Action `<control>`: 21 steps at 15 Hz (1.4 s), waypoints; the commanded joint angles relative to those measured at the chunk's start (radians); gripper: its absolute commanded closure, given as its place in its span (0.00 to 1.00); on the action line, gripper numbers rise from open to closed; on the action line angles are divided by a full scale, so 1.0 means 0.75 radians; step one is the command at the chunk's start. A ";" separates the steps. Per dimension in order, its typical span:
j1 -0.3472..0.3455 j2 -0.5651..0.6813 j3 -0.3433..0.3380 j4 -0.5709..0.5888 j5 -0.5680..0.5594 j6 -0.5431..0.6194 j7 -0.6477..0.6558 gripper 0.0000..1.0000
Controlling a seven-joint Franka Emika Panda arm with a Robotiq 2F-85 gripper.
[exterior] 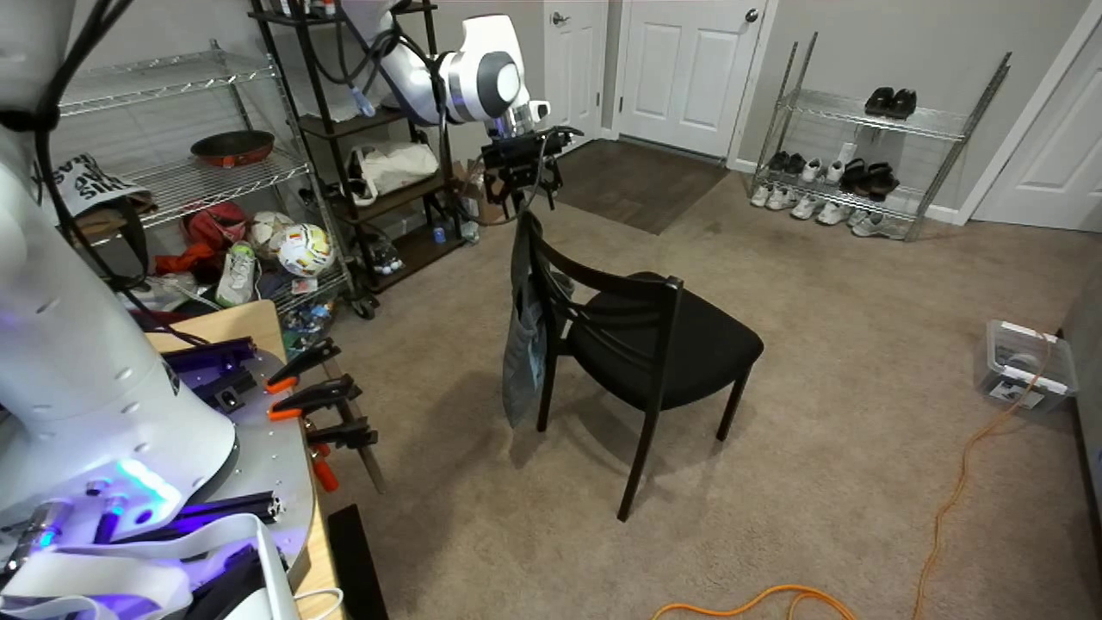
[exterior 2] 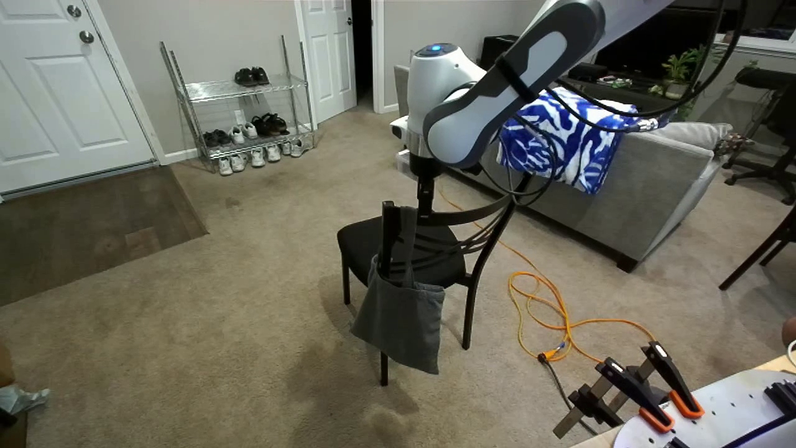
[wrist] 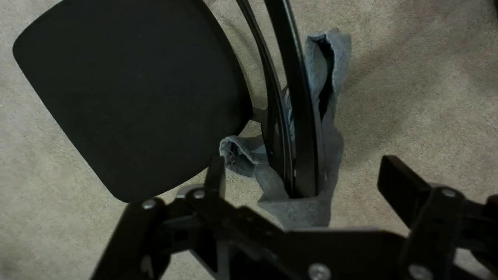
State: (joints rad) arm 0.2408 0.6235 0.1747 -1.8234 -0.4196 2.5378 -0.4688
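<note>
Gray bag (exterior 2: 401, 323) on black chair (exterior: 680, 340), hand (wrist: 303, 171) spread wide above.
Chair back (wrist: 303, 116) between its folds (sofa (exterior 2: 647, 193) nearby); mouth up, long axis roughly vertical.

Beige carpet (exterior: 826, 362) covers most of the room, meeting a patch of dark wood flooring (exterior: 641, 181) in front of a white door (exterior: 684, 73). The walls (exterior: 930, 52) are pale grey. In both exterior views a wire shoe rack (exterior 2: 214, 92) stands by the wall, holding dark and light shoes (exterior 2: 268, 124). In an exterior view a metal shelf (exterior: 172, 80) stands beside a dark brown shelf unit (exterior: 422, 257). In an exterior view a grey sofa (exterior 2: 640, 186) carries a blue and white blanket (exterior 2: 591, 154), with a green plant (exterior 2: 678, 65), a white windowsill (exterior 2: 762, 43) and a black office chair (exterior 2: 780, 127) beyond it, and another white door (exterior 2: 329, 62) stands ajar. Soft shadows (exterior 2: 348, 379) lie across the carpet
</note>
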 commanded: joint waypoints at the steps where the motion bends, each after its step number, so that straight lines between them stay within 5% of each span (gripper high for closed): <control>1: -0.001 0.087 0.010 0.116 0.004 0.010 -0.029 0.00; 12: 0.006 0.215 0.074 0.286 0.030 0.004 -0.065 0.00; 21: -0.015 0.141 0.106 0.199 0.092 0.002 -0.042 0.00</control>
State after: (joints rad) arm 0.2485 0.7783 0.2355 -1.6129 -0.3864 2.5377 -0.4782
